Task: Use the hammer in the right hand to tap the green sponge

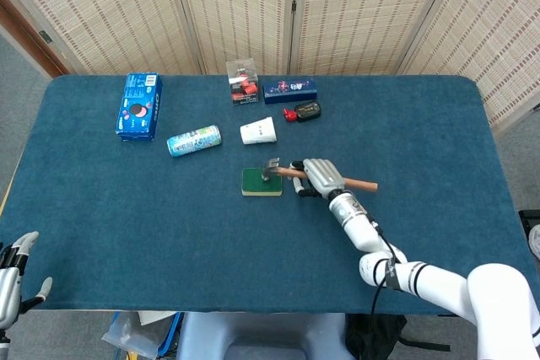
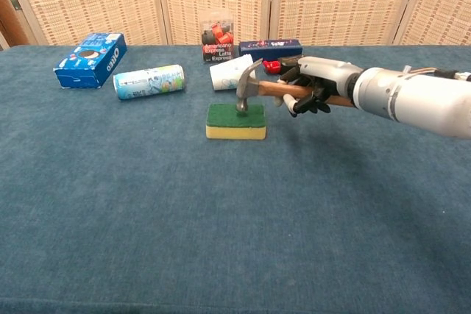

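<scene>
The flat green-topped sponge with a yellow underside (image 2: 235,120) lies on the blue cloth table (image 2: 147,211) just left of the right hand (image 2: 307,84), whose fingers are wrapped around the wooden handle of the steel-headed hammer (image 2: 254,87). The hammer's long axis runs roughly level, handle toward the hand, its head touching the sponge's top. The left hand (image 1: 12,280), far left at the table's near edge, holds nothing, fingers apart.

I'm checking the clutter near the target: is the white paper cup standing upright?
No, the white paper cup lies on its side on the blue table, behind the green sponge.
</scene>
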You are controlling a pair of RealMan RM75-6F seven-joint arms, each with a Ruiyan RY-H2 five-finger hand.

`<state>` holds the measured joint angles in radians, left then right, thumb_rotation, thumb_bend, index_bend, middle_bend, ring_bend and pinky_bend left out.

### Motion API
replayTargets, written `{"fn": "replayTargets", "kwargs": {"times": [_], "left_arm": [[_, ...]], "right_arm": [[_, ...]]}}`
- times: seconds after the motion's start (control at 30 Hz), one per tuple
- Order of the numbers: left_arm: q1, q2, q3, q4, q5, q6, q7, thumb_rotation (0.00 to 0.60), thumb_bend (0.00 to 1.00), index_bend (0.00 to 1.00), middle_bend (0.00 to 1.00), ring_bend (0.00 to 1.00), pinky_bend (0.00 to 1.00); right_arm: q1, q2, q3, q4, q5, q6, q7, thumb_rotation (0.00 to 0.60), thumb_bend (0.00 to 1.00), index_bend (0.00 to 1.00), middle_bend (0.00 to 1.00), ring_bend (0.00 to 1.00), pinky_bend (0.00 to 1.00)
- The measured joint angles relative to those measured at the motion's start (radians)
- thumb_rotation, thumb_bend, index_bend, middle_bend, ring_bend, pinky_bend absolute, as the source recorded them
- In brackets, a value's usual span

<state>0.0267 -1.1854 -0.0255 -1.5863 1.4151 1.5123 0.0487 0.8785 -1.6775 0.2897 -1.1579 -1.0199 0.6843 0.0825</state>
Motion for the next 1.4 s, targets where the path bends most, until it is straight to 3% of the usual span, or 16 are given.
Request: {"fn": "replayTargets", "kwargs": {"times": [0.27, 0.47, 0.6, 0.73, 0.87, 0.97, 1.03, 1.23, 1.4], "left_arm": [[-0.003, 0.001, 0.000, -0.008, 0.009, 0.001, 0.006, 0.600, 0.32, 0.08, 0.13, 0.13, 0.04], [-0.007, 0.003, 0.001, -0.015, 0.016, -0.002, 0.014, 0.600, 0.32, 0.08, 0.13, 0.13, 0.04], [-0.011, 0.002, 0.001, -0.024, 0.021, -0.003, 0.024, 0.600, 0.32, 0.08, 0.13, 0.13, 0.04], [-0.012, 0.004, 0.003, -0.035, 0.024, -0.002, 0.032, 0.600, 0.32, 0.08, 0.13, 0.13, 0.04], [-0.010, 0.010, 0.002, -0.038, 0.020, 0.001, 0.035, 0.600, 0.32, 0.08, 0.13, 0.13, 0.04], [-0.009, 0.012, 0.002, -0.040, 0.018, 0.000, 0.035, 0.600, 0.32, 0.08, 0.13, 0.13, 0.04], [-0.011, 0.012, 0.001, -0.041, 0.018, -0.001, 0.038, 0.600, 0.32, 0.08, 0.13, 0.13, 0.04], [-0.019, 0.016, -0.006, -0.043, 0.015, -0.007, 0.040, 0.600, 0.32, 0.08, 0.13, 0.13, 0.04], [-0.029, 0.021, -0.015, -0.044, 0.010, -0.016, 0.040, 0.600, 0.32, 0.08, 0.13, 0.13, 0.04]], "right_arm": [[-0.060, 0.083, -0.004, -0.063, -0.046, 0.053, 0.044, 0.600, 0.86, 0.70, 0.77, 0.73, 0.80], [-0.117, 0.118, -0.030, -0.045, -0.063, 0.077, 0.090, 0.600, 0.84, 0.70, 0.75, 0.73, 0.80], [-0.135, 0.124, -0.040, -0.015, -0.069, 0.066, 0.131, 0.600, 0.77, 0.69, 0.68, 0.65, 0.76], [-0.143, 0.120, -0.050, 0.029, -0.089, 0.043, 0.180, 0.600, 0.66, 0.56, 0.58, 0.52, 0.62], [-0.146, 0.113, -0.058, 0.069, -0.129, 0.022, 0.240, 0.600, 0.45, 0.28, 0.35, 0.27, 0.38], [-0.149, 0.113, -0.065, 0.084, -0.167, 0.015, 0.283, 0.600, 0.27, 0.10, 0.22, 0.14, 0.26], [-0.152, 0.117, -0.069, 0.086, -0.190, 0.018, 0.308, 0.600, 0.21, 0.03, 0.17, 0.10, 0.22], [-0.183, 0.162, -0.077, 0.064, -0.247, 0.086, 0.354, 0.600, 0.21, 0.01, 0.14, 0.09, 0.20], [-0.239, 0.241, -0.091, -0.013, -0.287, 0.190, 0.353, 0.600, 0.31, 0.01, 0.21, 0.09, 0.20]]}}
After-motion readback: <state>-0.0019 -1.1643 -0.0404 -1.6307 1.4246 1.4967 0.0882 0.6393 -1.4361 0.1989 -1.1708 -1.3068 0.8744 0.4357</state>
